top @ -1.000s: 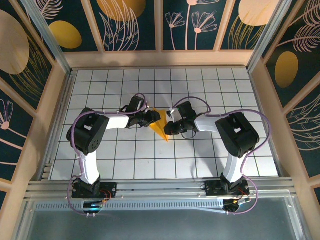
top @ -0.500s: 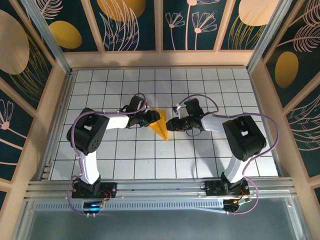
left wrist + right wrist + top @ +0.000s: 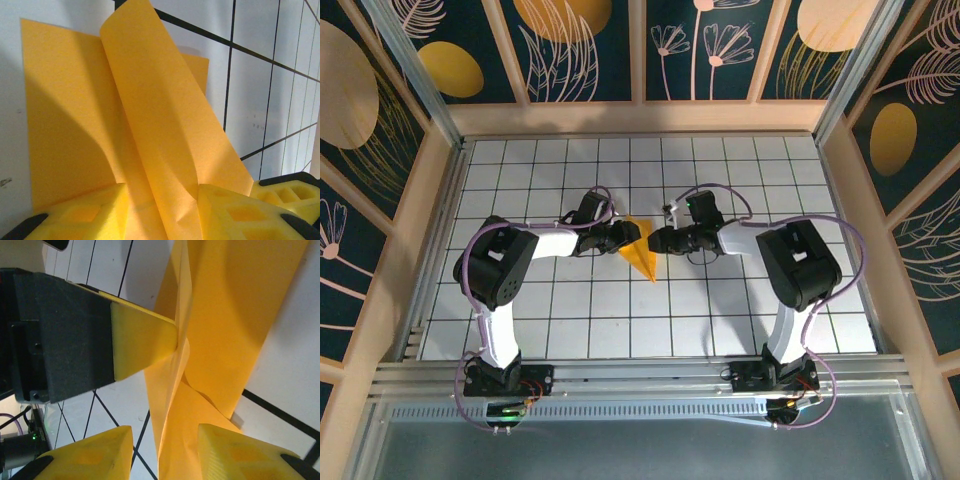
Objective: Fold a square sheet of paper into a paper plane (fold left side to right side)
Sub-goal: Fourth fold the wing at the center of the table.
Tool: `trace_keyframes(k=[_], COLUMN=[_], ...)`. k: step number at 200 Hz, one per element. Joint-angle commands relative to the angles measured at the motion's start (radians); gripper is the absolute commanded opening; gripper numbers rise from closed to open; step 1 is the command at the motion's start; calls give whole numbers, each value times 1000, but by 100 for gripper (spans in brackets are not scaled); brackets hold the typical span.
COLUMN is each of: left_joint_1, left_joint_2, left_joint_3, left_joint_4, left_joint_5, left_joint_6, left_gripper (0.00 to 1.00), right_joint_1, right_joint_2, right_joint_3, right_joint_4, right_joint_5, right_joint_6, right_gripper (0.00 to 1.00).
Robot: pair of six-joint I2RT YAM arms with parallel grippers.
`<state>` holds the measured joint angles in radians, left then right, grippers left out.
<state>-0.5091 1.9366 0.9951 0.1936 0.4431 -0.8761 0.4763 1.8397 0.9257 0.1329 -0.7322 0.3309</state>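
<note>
Now, paper (image 3: 642, 250): orange-yellow and folded to a narrow triangle. It lies around the middle of the table, with the wide end to the far side and the point toward the near side, slightly right.
paper in the left wrist view (image 3: 75, 125): one layer lies flat on the white tiles. A long bowed flap stands up from it and runs down into the gap between the fingers.
paper in the right wrist view (image 3: 240, 315): a broad band lies on the tiles, with a raised fold standing up along its left side.
table (image 3: 720, 320): white tiles with black grid lines, and a wooden rim on the far, left and right sides.
left pincer (image 3: 628, 236): it sits at the left edge of the paper, touching it. In its own camera (image 3: 161, 215) the two yellow fingers stand apart and the raised flap fills the space between them. I cannot tell whether they squeeze it. In the right wrist view, the tip of one of its fingers (image 3: 142, 342) touches the raised fold from the left.
right pincer (image 3: 657, 241): it sits at the right edge of the paper, just across from the left pincer. In its own camera (image 3: 165, 455) the fingers are parted. The folded paper runs down between them, closer to the right-hand finger, and is not clamped.
</note>
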Motion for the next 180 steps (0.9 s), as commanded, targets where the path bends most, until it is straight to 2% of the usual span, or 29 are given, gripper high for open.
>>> trace_keyframes(k=[1,76,105,180], left_joint_1=[4,4,4,5], left_joint_2=[30,29,27,24], left_joint_3=[0,1,0,0], left_joint_4=[-68,-69,-69,-69], left_joint_5=[-43,-40,-44,-45], left_joint_6=[22,23,23,23], left_gripper=[41,41,41,41], right_joint_1=[9,11,11,11], right_joint_2=[30,61,65,87], right_joint_3=[38,36,38,40], right_joint_4=[33,15,-21,-42], right_joint_5=[-21,1,36,86], right_joint_6=[21,14,-5,-13], right_gripper=[37,19,3,1])
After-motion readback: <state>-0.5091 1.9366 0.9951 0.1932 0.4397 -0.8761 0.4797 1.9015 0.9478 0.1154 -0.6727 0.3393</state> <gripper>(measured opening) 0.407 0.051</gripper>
